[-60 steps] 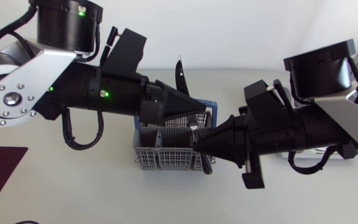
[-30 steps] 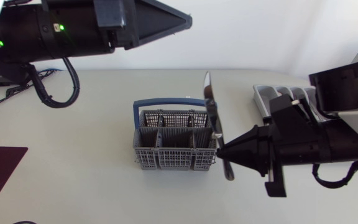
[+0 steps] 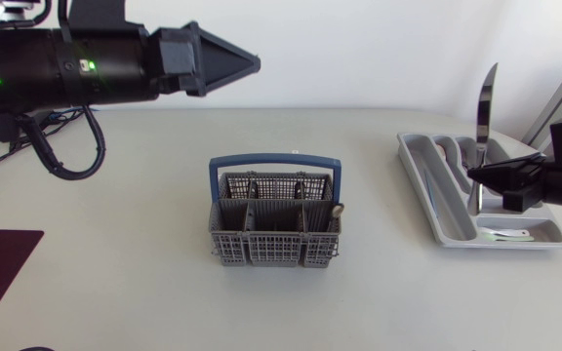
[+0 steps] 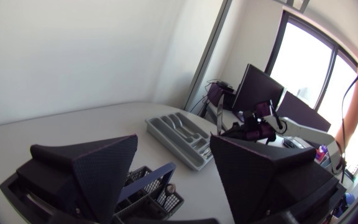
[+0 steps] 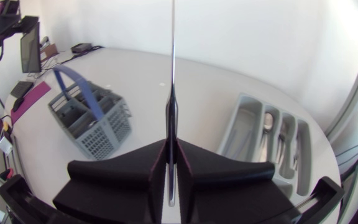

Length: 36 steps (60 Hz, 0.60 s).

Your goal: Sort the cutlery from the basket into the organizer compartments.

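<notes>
Over the organizer (image 3: 457, 235), right fingers (image 5: 129, 175) clamp a knife (image 3: 484, 112) upright — placing step; next, tip it flat into a long compartment. Left fingers (image 4: 98, 168) gape empty — well off the basket (image 3: 261, 250).

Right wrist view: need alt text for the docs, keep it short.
The right gripper is shut on a table knife, held upright and seen edge-on between its fingers. On the table ahead, a grey cutlery basket with a blue handle stands to one side and a grey organizer, some cutlery already in it, lies to the other.
</notes>
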Each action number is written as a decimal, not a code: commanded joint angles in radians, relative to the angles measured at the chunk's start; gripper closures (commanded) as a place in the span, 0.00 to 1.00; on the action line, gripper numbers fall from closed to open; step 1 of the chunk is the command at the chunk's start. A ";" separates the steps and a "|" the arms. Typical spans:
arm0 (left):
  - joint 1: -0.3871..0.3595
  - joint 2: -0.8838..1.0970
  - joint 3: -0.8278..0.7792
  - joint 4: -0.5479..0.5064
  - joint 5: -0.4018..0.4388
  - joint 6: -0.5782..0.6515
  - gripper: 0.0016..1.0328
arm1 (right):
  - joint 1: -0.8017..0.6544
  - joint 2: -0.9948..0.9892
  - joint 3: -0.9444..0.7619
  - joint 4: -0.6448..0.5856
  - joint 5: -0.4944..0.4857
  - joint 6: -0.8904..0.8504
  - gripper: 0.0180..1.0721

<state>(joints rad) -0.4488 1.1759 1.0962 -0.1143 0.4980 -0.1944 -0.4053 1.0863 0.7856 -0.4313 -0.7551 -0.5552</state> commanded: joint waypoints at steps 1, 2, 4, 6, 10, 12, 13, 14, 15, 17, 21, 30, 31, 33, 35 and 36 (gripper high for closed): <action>-0.030 -0.005 -0.038 -0.039 -0.055 0.092 0.22 | -0.084 0.123 0.084 0.048 -0.003 -0.029 0.95; -0.036 -0.005 -0.044 -0.041 -0.067 0.099 0.22 | -0.099 0.144 0.096 0.054 -0.001 -0.029 0.95; -0.047 -0.004 -0.056 -0.053 -0.092 0.121 0.22 | -0.127 0.192 0.126 0.066 0.007 -0.028 0.95; -0.051 0.001 -0.062 -0.065 -0.102 0.141 0.22 | -0.141 0.235 0.155 0.085 0.028 -0.028 0.95; -0.074 0.014 -0.078 -0.090 -0.159 0.176 0.22 | -0.158 0.333 0.215 0.132 0.100 -0.018 0.95; -0.079 0.018 -0.084 -0.096 -0.173 0.187 0.22 | -0.168 0.383 0.251 0.135 0.123 -0.017 0.95; -0.083 0.022 -0.088 -0.099 -0.179 0.193 0.22 | -0.171 0.416 0.274 0.138 0.143 -0.017 0.95; -0.085 0.027 -0.093 -0.101 -0.185 0.197 0.22 | -0.176 0.440 0.294 0.141 0.163 -0.017 0.95; -0.085 0.031 -0.098 -0.104 -0.196 0.207 0.22 | -0.178 0.472 0.317 0.147 0.184 -0.017 0.95; -0.093 0.036 -0.107 -0.108 -0.216 0.222 0.22 | -0.187 0.523 0.356 0.158 0.211 -0.014 0.95; -0.114 0.044 -0.127 -0.108 -0.263 0.248 0.22 | -0.204 0.621 0.448 0.161 0.258 -0.005 0.95; -0.130 0.064 -0.156 -0.108 -0.311 0.279 0.22 | -0.204 0.791 0.603 0.181 0.390 0.017 0.95; -0.130 0.065 -0.157 -0.108 -0.312 0.282 0.22 | -0.202 0.808 0.618 0.184 0.407 0.017 0.95; -0.133 0.071 -0.164 -0.108 -0.317 0.285 0.22 | -0.201 0.847 0.653 0.184 0.428 0.020 0.95; -0.136 0.076 -0.167 -0.110 -0.323 0.291 0.22 | -0.199 0.880 0.687 0.177 0.438 0.029 0.95; -0.139 0.079 -0.168 -0.110 -0.328 0.291 0.22 | -0.199 0.900 0.707 0.170 0.448 0.034 0.95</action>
<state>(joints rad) -0.5762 1.2320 0.9535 -0.2199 0.1844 0.0669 -0.6041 1.9072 1.4082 -0.2623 -0.3328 -0.5476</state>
